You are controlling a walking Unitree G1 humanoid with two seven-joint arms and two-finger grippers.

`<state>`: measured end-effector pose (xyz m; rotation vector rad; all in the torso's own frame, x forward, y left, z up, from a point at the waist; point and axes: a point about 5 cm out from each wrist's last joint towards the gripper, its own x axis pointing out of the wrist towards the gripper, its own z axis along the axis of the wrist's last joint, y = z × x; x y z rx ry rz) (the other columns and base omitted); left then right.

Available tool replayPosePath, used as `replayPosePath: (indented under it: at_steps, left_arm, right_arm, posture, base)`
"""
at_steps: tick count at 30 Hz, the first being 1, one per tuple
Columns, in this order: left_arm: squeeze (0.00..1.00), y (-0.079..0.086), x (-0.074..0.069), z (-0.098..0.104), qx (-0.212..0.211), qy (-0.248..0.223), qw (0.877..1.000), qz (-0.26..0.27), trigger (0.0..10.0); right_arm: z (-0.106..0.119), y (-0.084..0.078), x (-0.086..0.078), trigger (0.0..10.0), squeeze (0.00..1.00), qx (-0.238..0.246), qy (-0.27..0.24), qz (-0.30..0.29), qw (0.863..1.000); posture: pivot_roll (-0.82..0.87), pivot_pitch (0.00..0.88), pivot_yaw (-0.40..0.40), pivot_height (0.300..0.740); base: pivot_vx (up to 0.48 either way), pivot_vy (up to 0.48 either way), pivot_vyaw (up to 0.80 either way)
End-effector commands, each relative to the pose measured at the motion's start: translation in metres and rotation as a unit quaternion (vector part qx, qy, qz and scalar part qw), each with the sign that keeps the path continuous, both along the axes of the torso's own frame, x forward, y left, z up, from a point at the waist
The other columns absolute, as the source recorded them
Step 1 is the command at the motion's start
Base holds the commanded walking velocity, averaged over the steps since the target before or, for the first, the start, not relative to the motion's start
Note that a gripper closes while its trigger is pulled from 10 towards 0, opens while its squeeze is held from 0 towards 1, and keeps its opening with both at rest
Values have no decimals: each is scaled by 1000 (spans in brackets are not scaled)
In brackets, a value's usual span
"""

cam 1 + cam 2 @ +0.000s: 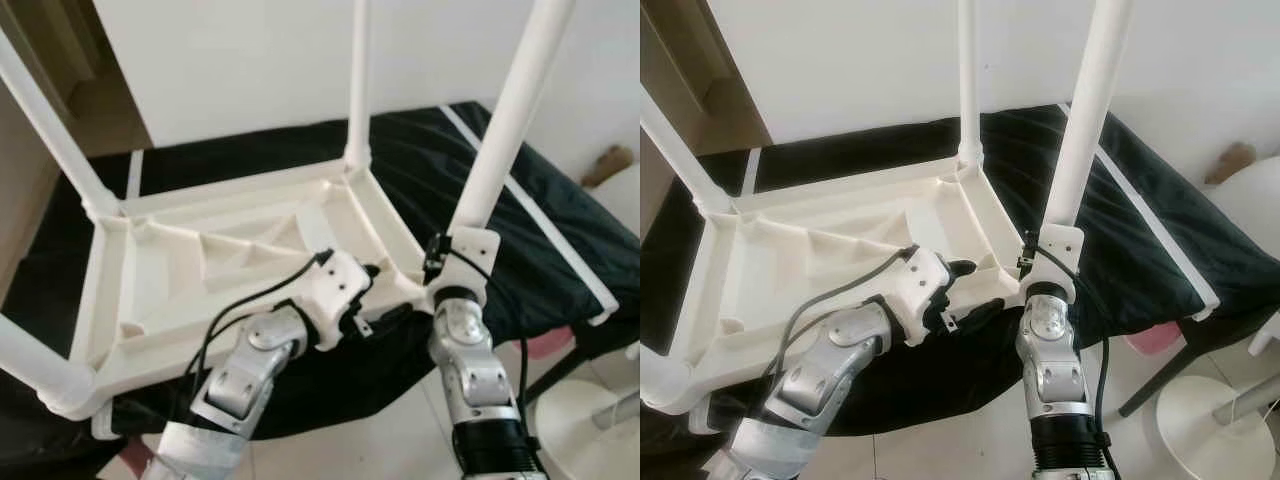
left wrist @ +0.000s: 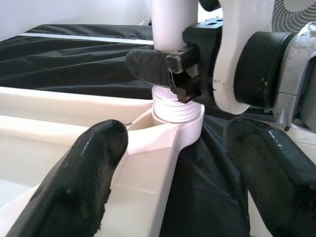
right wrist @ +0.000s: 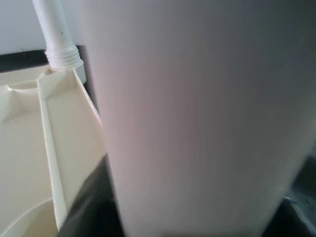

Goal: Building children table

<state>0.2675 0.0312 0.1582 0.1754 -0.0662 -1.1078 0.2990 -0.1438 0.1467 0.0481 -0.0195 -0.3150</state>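
The left gripper (image 1: 372,300), low and just left of centre in the head views, has its two black fingers spread apart and holding nothing. It straddles the near-right edge of the upturned tabletop (image 1: 215,265), one finger over the pale tray-like underside and the other hanging out over the black cloth (image 1: 250,155). Best guess is it's parked there to brace the frame while the other arm works the leg.

The tabletop itself sits underside up across the middle of the frame on that cloth, which is the sensible way round, since the corner sockets face up to take legs. Three legs are already standing: one angling off the upper left (image 1: 45,125), one at the lower-left corner (image 1: 30,365), one rising at top centre (image 1: 358,80).

Moving right, the fourth leg (image 1: 510,110) leans up toward the upper right, its threaded end seated in the near-right corner socket (image 2: 177,131) (some thread still shows above the collar in the left wrist view, so it probably isn't fully home). The right gripper (image 2: 170,69) is clamped round the base of that leg, low down where a twist would go straight into the thread. At far right, a white stool base (image 1: 575,410) sits on the floor.
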Motion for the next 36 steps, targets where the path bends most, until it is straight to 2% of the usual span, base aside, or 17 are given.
replayPosePath:
  at_steps: [1,9,10,16,27,28,29,32,34,36]
  left_arm:
    - [0,3,1,0,6,-4,1000,15,10000]
    - [0,4,2,1,6,-6,1000,19,10000]
    - [0,4,2,1,6,-6,1000,19,10000]
    - [0,4,4,3,9,-9,1000,15,10000]
    - [0,4,5,1,21,-13,1000,12,10000]
    - [0,4,6,1,22,-13,1000,12,10000]
    - [0,4,6,1,22,-13,1000,12,10000]
    - [0,4,6,-3,38,-27,999,13,10000]
    - [0,4,6,-3,38,-27,999,13,10000]
    - [0,4,5,-8,47,-23,999,8,10000]
  right_arm:
    - [-12,-5,-5,10000,1000,5,30,-8,1000]
    - [-5,-10,-7,10000,1000,-3,4,21,1000]
    - [-5,-15,-8,10000,1000,-6,-3,26,1000]
    - [-6,-30,-16,10000,1000,-26,-32,114,993]
    - [-3,-46,-13,10000,1000,-29,-46,195,979]
    - [-2,-46,-11,10000,0,-40,-49,218,974]
    - [-2,-46,-11,10000,0,-40,-49,218,974]
    - [0,-44,-2,10000,0,-54,-55,286,955]
    - [0,-44,-2,10000,0,-54,-55,286,955]
    - [-1,-40,3,10000,0,-67,-50,329,941]
  posture:
    - [-32,0,35,740]
    - [-27,0,34,740]
    - [-28,0,37,740]
    - [-30,0,55,740]
    - [-32,0,62,740]
    - [-31,0,63,740]
    - [-31,0,63,740]
    - [-23,0,65,740]
    - [-23,0,65,740]
    - [-22,0,70,740]
  base:
    - [0,0,0]
    - [0,0,0]
    - [0,0,0]
    - [0,0,0]
    - [0,0,0]
    - [0,0,0]
    - [0,0,0]
    - [0,0,0]
    - [0,0,0]
    - [0,0,0]
